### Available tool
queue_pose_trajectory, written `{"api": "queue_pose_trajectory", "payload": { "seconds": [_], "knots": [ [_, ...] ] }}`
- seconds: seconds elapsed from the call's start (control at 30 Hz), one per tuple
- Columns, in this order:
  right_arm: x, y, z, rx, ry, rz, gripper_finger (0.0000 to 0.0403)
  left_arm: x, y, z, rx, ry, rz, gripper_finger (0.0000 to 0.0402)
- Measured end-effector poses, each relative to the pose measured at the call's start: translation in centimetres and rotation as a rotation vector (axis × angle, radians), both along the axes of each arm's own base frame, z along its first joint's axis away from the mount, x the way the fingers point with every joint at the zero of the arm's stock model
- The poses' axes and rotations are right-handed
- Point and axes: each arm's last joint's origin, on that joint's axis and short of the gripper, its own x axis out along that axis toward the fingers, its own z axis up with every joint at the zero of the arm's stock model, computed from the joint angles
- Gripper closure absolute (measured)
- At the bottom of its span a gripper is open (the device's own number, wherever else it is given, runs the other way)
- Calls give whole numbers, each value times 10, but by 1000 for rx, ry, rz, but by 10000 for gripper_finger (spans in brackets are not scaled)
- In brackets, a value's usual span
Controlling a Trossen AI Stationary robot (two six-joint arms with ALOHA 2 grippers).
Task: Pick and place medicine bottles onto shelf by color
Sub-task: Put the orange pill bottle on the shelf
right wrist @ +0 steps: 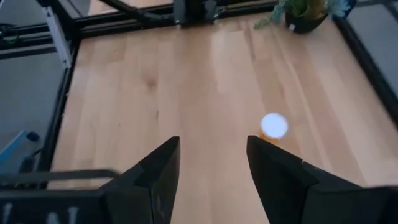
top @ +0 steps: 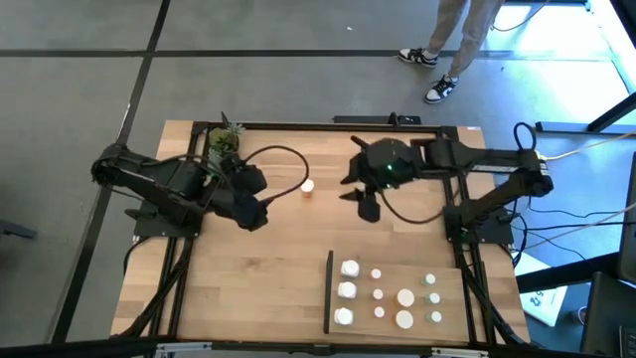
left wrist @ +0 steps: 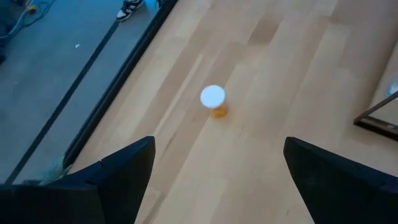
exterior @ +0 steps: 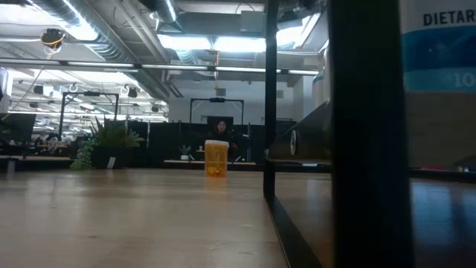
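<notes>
We see one orange medicine bottle with a white cap standing upright and alone on the bare table, between the two arms. The left gripper hovers near it with fingers spread wide and empty; the bottle lies ahead of them, untouched. The right gripper hangs on its other side, fingers partly parted around nothing. The remaining bottles stand on the shelf.

Orange bottle with white cap on light-wood table.
</notes>
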Motion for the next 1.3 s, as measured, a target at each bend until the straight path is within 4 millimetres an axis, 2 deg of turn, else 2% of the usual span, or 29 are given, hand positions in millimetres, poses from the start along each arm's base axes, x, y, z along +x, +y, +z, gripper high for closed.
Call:
{"api": "queue_pose_trajectory", "payload": {
  "seconds": [0.1,0.33,0.47,0.63,0.77,0.9,1.1,1.3],
  "knots": [
    [8,-10,3,-56,-8,42,221,-3,0,-1,12,10,19,51],
    [31,-19,-1,-135,6,125,257,-8,1,2,0,-5,39,51],
    [46,-29,-15,-163,72,126,249,-13,2,5,-9,-35,56,51],
    [63,-40,-25,-257,103,154,219,-18,4,9,-9,-68,81,51],
    [76,-51,-36,-304,149,176,201,-21,5,11,4,-79,88,51],
    [88,-61,-50,-255,168,239,198,-26,9,14,45,-91,101,51],
    [103,-74,-75,-215,228,235,198,-49,17,26,53,-105,46,51],
    [116,-75,-103,-169,300,223,198,-73,28,38,60,-146,18,51]
  ]
}}
